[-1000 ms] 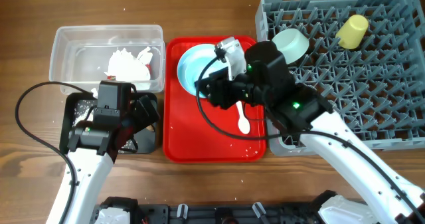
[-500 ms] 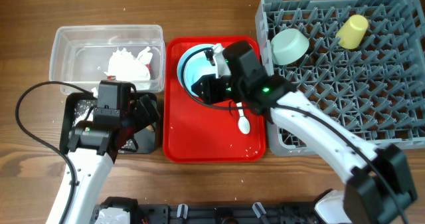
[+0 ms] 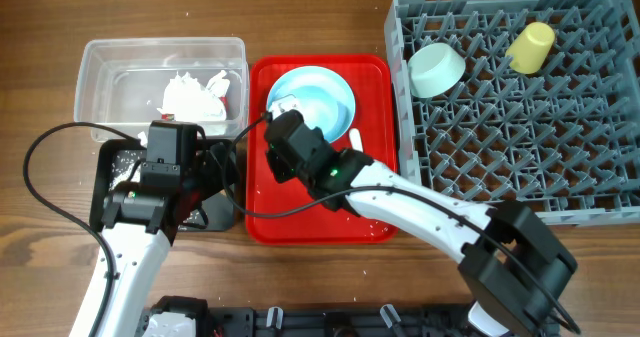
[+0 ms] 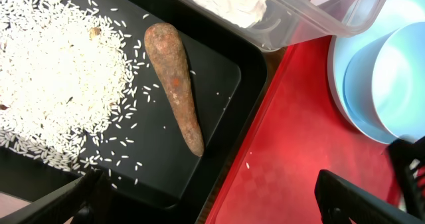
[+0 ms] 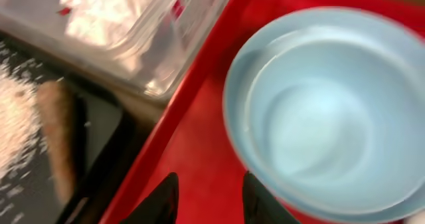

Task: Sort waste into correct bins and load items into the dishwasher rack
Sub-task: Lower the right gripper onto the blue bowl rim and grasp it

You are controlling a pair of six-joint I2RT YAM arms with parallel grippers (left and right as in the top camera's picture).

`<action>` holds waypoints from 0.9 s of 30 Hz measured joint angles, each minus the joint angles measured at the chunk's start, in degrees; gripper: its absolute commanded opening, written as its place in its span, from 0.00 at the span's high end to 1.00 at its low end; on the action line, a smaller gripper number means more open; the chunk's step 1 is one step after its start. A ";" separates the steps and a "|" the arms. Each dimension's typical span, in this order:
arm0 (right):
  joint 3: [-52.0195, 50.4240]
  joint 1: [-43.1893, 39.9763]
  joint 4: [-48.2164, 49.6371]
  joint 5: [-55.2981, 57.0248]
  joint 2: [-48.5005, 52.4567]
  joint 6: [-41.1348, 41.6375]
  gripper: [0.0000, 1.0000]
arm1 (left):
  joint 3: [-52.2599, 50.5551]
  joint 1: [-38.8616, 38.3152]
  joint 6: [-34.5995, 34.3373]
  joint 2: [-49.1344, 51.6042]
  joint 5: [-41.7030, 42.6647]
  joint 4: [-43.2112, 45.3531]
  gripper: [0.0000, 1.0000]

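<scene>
A small light blue bowl [image 5: 319, 111] sits on the light blue plate [image 3: 312, 99] at the back of the red tray [image 3: 300, 222]. My right gripper [image 5: 211, 201] hovers over the tray just left of the plate, open a little with only red tray between its fingers. The white spoon [image 3: 357, 142] pokes out beside the right arm. My left gripper [image 4: 219, 201] is wide open, straddling the black bin's [image 4: 219, 84] edge and the tray. That bin holds the brown root vegetable [image 4: 176, 84] and rice [image 4: 53, 78]. Tissue [image 3: 190, 95] lies in the clear bin [image 3: 110, 87].
The grey dishwasher rack [image 3: 520, 157] fills the right side, with a pale green bowl [image 3: 437, 69] and a yellow cup [image 3: 531, 47] in its back rows. The left arm covers most of the black bin from above. A few rice grains lie on the tray.
My right arm has swung left from the spoon and rack edge to the tray's left side, uncovering the plate and bowl. Its jaws have narrowed. The left arm has not moved.
</scene>
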 measured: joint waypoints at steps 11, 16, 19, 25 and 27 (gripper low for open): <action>0.00 -0.61 8.11 6.71 5.07 -9.01 0.48 | 0.00 0.00 0.02 0.00 0.00 0.00 0.00; 0.00 -2.08 10.51 7.43 7.39 -10.43 0.48 | 0.00 0.00 0.00 0.00 0.00 0.00 0.00; 0.00 -3.13 10.91 7.69 7.69 -10.64 0.47 | 0.00 0.00 0.02 0.00 0.00 0.00 0.00; 0.00 -3.63 11.93 7.72 7.69 -10.80 0.46 | 0.00 0.00 0.02 0.00 0.00 0.00 0.00; 0.00 -3.63 12.37 7.67 7.69 -10.82 0.46 | 0.00 0.00 0.02 0.00 0.00 0.00 0.00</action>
